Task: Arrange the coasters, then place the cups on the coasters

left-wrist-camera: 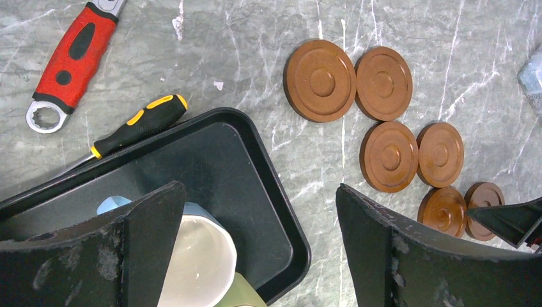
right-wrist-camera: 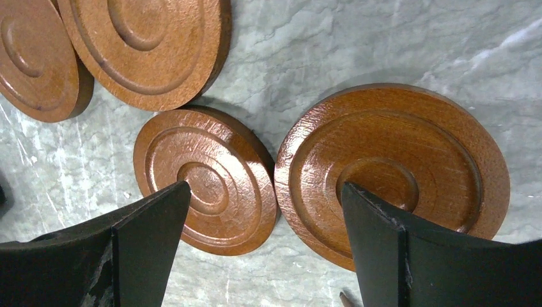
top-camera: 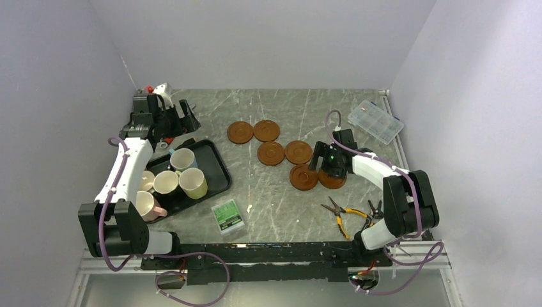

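Note:
Several reddish-brown coasters [top-camera: 271, 153] lie loosely grouped mid-table. My right gripper [top-camera: 324, 165] hangs open just over the two nearest me; in the right wrist view its fingers straddle one small-looking coaster [right-wrist-camera: 204, 179] and a larger-looking one [right-wrist-camera: 390, 166], and the gripper [right-wrist-camera: 265, 246] holds nothing. Several cups stand in the black tray [top-camera: 217, 167] at the left, among them a light blue cup [top-camera: 183, 158], an olive-yellow cup [top-camera: 193, 183] and a pink cup [top-camera: 147, 206]. My left gripper [top-camera: 176, 121] is open above the tray's far corner. The light blue cup [left-wrist-camera: 192, 256] sits by that gripper's [left-wrist-camera: 259, 256] left finger.
A red wrench [left-wrist-camera: 73, 61] and a yellow-black screwdriver [left-wrist-camera: 137, 125] lie behind the tray. A green box [top-camera: 227, 215] sits near the front, pliers [top-camera: 345, 214] lie at the front right, and a clear plastic case [top-camera: 376, 120] is at the back right. Walls close in on three sides.

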